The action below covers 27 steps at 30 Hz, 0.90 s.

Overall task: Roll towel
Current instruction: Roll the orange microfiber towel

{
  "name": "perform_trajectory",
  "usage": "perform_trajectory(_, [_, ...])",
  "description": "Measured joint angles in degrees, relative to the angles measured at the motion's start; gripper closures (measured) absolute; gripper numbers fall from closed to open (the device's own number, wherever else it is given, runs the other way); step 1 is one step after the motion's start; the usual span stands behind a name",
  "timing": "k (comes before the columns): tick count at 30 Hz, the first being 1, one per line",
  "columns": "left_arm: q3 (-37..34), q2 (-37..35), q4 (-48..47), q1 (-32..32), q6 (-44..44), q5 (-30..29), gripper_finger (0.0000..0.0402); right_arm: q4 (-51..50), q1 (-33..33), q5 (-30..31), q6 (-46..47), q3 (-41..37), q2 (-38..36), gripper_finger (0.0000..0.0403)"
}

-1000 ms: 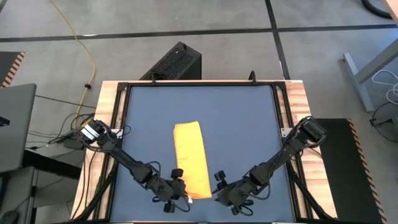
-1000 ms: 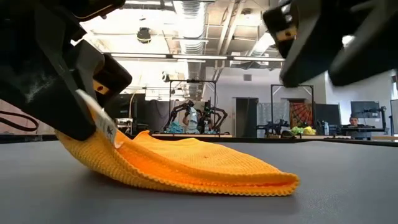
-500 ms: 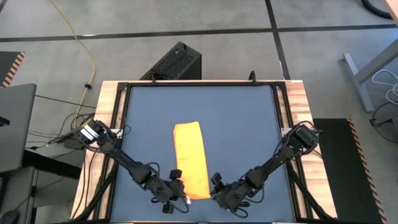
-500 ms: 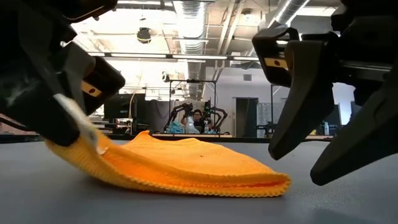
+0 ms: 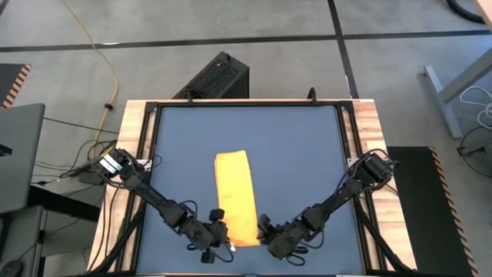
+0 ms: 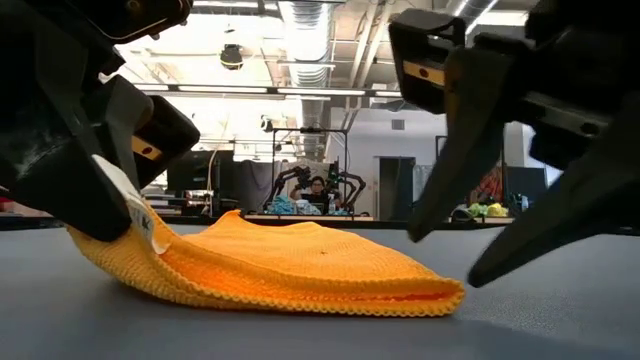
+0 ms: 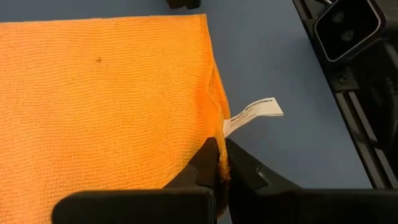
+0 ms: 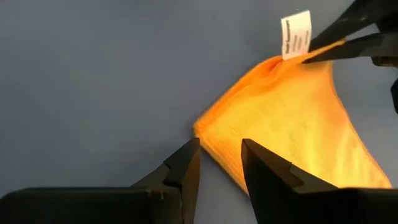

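The yellow-orange towel (image 5: 234, 198) lies folded into a long strip on the blue table top, with its white tag (image 7: 252, 114) at the near end. My left gripper (image 5: 223, 245) is shut on the towel's near left corner and holds it raised, as the low view (image 6: 125, 205) shows. My right gripper (image 5: 265, 235) is open at the near right corner (image 8: 200, 129). In the right wrist view its fingertips (image 8: 217, 152) stand on either side of that corner's edge, and in the low view they are just above it (image 6: 445, 260). I cannot tell if they touch it. My left gripper pinches the towel's near left corner (image 7: 214, 146) between its two fingers, right beside the white tag. The fingers come slanting down from the table's left. The corner is lifted a little (image 6: 150, 235), and the rest of the towel lies flat on the table.
A black frame and wooden rails (image 5: 138, 138) run round the blue table top. A dark box (image 5: 215, 77) stands on the floor beyond the far edge. There is bare table top to the left, right and far side of the towel.
My right gripper has come down and toward the table's left, up to the towel's near right corner, staying open. My left gripper has kept its hold, and the raised corner has sunk a little toward the table.
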Motion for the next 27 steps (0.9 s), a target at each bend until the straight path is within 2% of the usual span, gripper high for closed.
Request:
perform_trajectory(6, [-0.04, 0.00, 0.05, 0.00, -0.02, 0.23, 0.0401, 3.09, -1.22, -1.31, -4.78, 0.81, 3.55, 0.0260])
perform_trajectory(12, [-0.04, -0.02, -0.17, -0.31, -0.28, 0.42, 0.0401, 0.92, -0.49, -1.44, -5.00, 3.75, 6.16, 0.0260])
perform_trajectory(19, [-0.04, -0.02, -0.25, -0.71, -0.97, 1.27, 0.0401, -3.40, 2.11, 4.92, -0.64, 4.17, 3.65, 0.0271])
perform_trajectory(27, [-0.04, -0.02, 0.02, -1.46, -0.87, 0.33, 0.0401, -4.13, 4.86, 8.49, 4.05, 4.13, 0.98, 0.0280])
